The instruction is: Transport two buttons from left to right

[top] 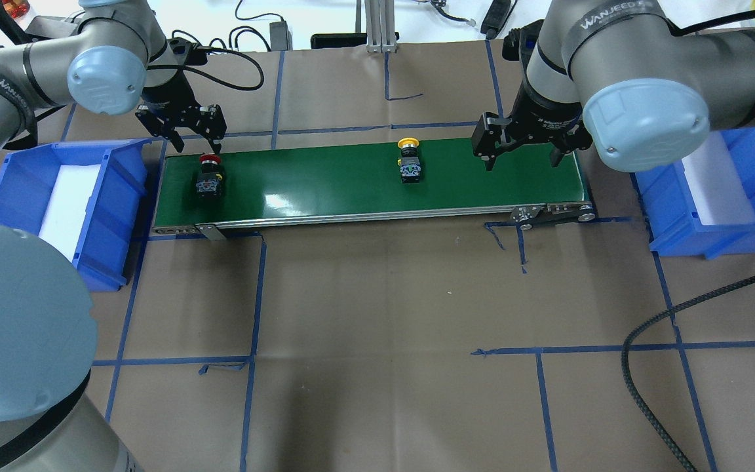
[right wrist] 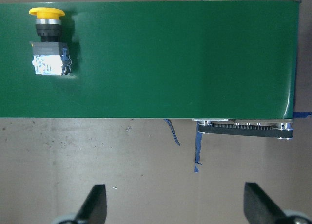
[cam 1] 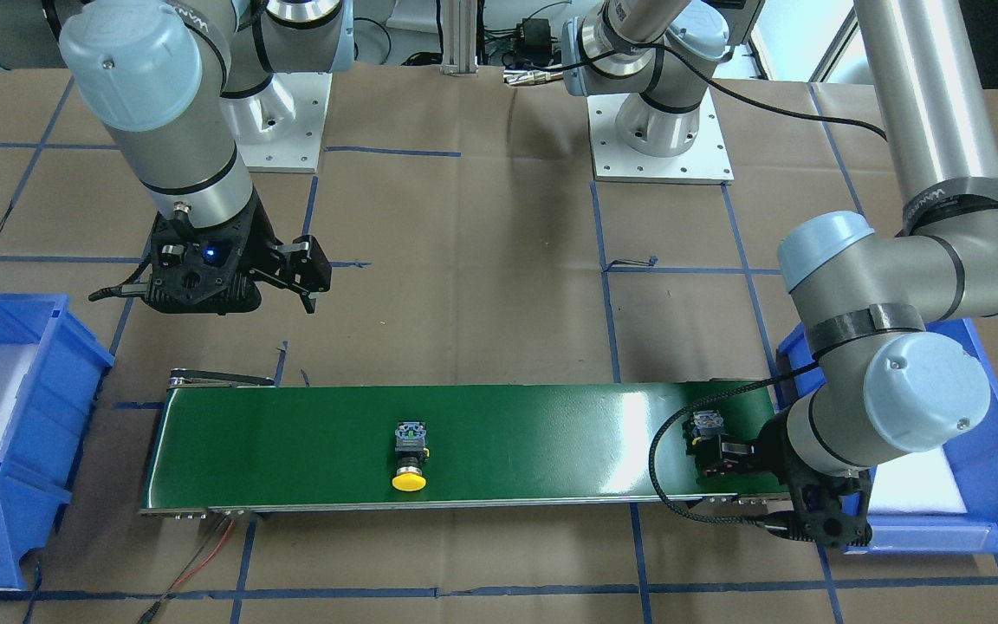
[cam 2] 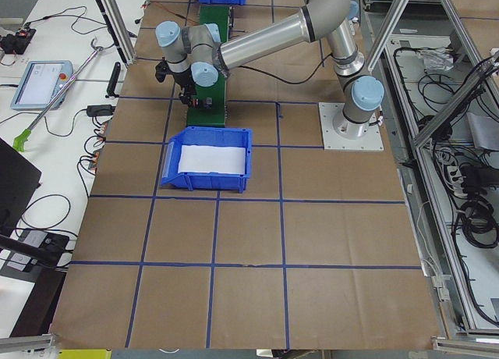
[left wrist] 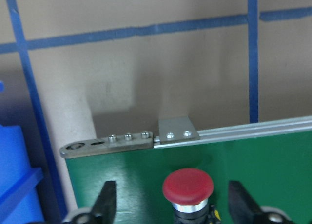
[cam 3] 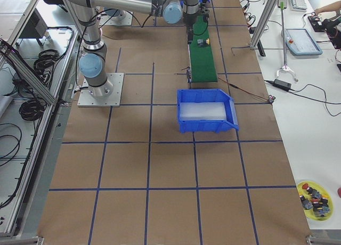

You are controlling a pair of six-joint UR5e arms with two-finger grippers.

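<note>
Plainly spread, the left pincer (left wrist: 171, 194) straddles the red button (left wrist: 188, 186); the yellow button (top: 409, 160) lies crosswise on the belt (top: 325, 177), left of the wider-spread right pincer (top: 522, 157).

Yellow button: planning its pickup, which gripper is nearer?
Right. The right gripper hovers rightward of the yellow button; the left gripper is farther, over the red button.
</note>
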